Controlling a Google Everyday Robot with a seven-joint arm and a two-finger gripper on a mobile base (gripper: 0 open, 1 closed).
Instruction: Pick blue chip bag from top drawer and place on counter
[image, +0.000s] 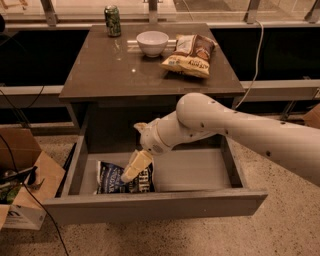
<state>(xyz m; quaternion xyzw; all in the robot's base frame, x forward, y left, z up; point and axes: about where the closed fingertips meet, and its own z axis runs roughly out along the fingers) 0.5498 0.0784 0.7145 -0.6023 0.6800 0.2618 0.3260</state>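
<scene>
The counter (107, 72) carries a green can (113, 21), white bowl (152, 43) and yellow-brown chip bag (189, 55) (gripper (132, 172) seemingly low in the top drawer (192, 172)).

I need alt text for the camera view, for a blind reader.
The robot's cream hand is over a crinkly navy-blue chip bag in the open grey top drawer. The glossy grey-brown counter above holds a green can, white bowl and yellow-brown chip bag.
</scene>
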